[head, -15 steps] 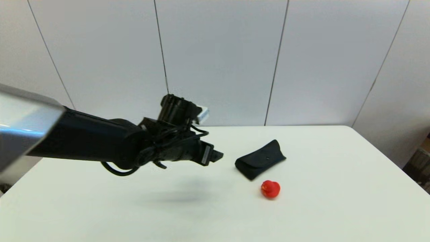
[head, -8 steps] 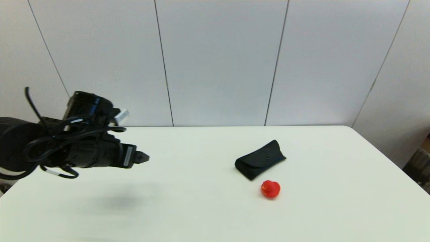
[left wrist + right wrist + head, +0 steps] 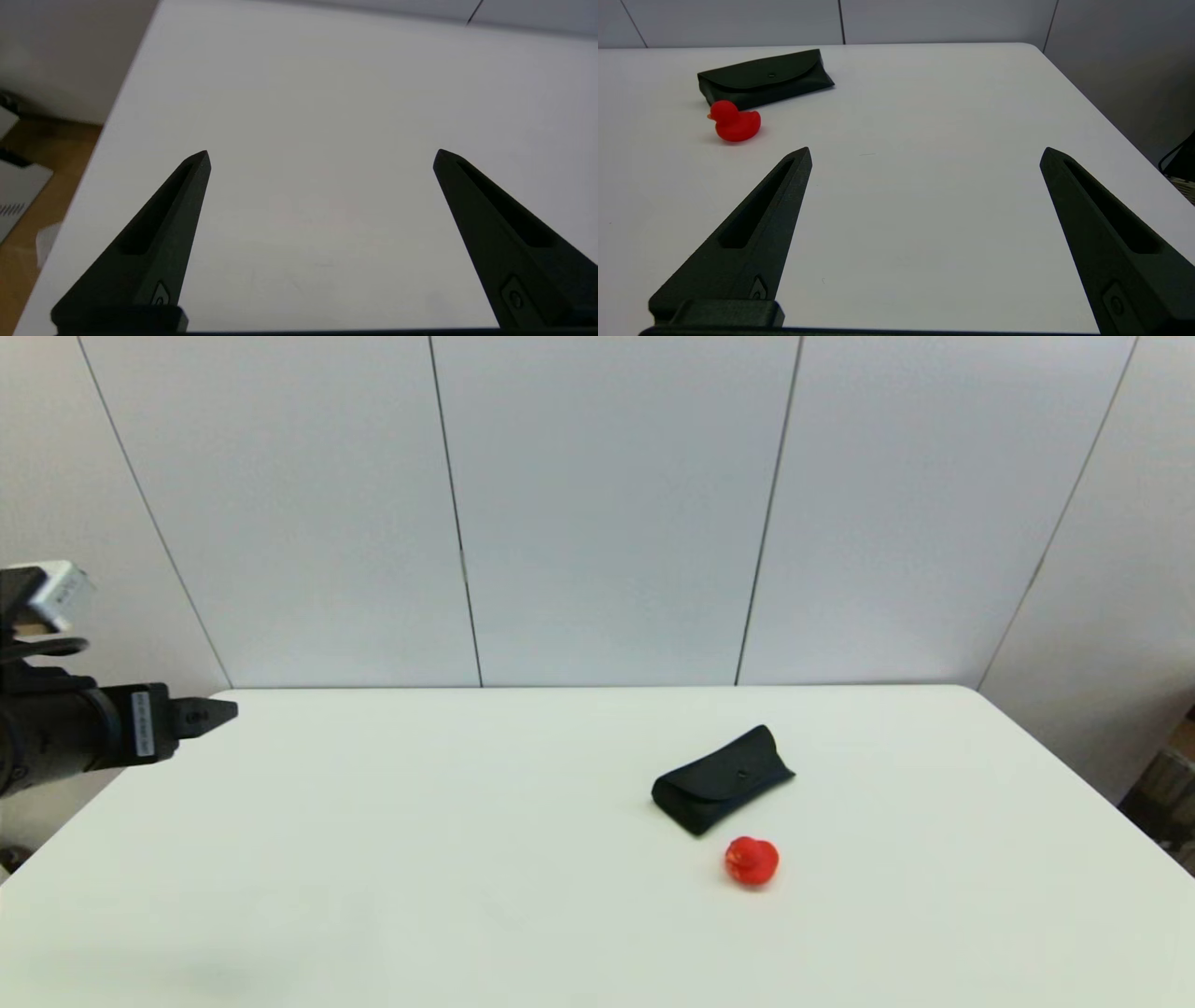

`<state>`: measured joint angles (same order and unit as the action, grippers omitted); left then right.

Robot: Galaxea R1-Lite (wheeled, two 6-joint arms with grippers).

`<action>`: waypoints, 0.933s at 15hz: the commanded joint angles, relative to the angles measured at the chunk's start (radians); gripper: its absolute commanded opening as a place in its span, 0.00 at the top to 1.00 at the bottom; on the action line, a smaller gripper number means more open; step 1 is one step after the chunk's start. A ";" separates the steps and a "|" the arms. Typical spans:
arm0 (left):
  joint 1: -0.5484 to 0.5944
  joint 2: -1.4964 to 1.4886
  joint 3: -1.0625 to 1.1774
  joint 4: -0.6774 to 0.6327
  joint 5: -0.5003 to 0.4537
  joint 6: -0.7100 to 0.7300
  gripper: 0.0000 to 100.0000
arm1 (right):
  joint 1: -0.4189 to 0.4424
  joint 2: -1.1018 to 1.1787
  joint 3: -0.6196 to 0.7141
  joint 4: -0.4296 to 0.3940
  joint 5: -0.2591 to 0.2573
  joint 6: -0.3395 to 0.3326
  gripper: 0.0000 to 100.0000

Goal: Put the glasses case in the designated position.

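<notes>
The glasses case (image 3: 724, 780) is lying flat on the white desk (image 3: 420, 859), right of the middle, flap side up and set at a slant. A small red duck (image 3: 752, 861) is sitting just beside its near edge, apart from it. The left pincer (image 3: 320, 154) is hanging above the desk's near left part, well apart from the case, its fingers spread wide and holding nothing. The right pincer (image 3: 926, 156) is hovering low over the desk's near right part, likewise gaping and empty, facing the case (image 3: 765, 78) and duck (image 3: 733, 122).
</notes>
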<state>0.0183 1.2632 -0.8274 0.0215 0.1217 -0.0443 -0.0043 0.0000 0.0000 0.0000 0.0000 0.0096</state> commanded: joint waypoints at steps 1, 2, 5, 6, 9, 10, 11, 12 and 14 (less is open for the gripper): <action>0.022 -0.358 0.223 -0.291 -0.027 0.000 0.00 | 0.000 0.002 0.000 0.000 0.000 0.001 0.00; 0.022 -0.421 0.277 -0.356 -0.050 0.000 0.00 | 0.000 0.002 0.000 0.000 0.000 0.001 0.00; 0.023 -0.628 0.435 -0.495 -0.237 -0.006 0.00 | 0.000 0.000 0.000 0.000 0.000 0.001 0.00; 0.022 -0.680 0.458 -0.497 -0.289 -0.026 0.00 | 0.000 0.000 0.000 0.000 0.000 0.001 0.00; 0.022 -0.815 0.524 -0.485 -0.352 -0.060 0.00 | 0.000 0.002 0.000 0.000 0.000 0.001 0.00; 0.022 -0.852 0.538 -0.468 -0.358 -0.060 0.00 | 0.000 0.002 0.000 -0.002 0.000 0.001 0.00; 0.022 -0.890 0.548 -0.442 -0.358 -0.059 0.00 | 0.000 0.002 0.000 0.000 0.000 0.001 0.00; 0.020 -0.926 0.559 -0.416 -0.356 -0.055 0.00 | 0.000 0.002 0.000 0.000 0.000 -0.002 0.00; 0.020 -0.998 0.576 -0.354 -0.349 -0.055 0.00 | 0.000 0.000 0.000 0.000 0.000 -0.002 0.00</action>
<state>0.0389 0.3853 -0.2794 -0.3891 -0.2309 -0.0994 -0.0047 0.0004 0.0000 0.0000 0.0000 0.0091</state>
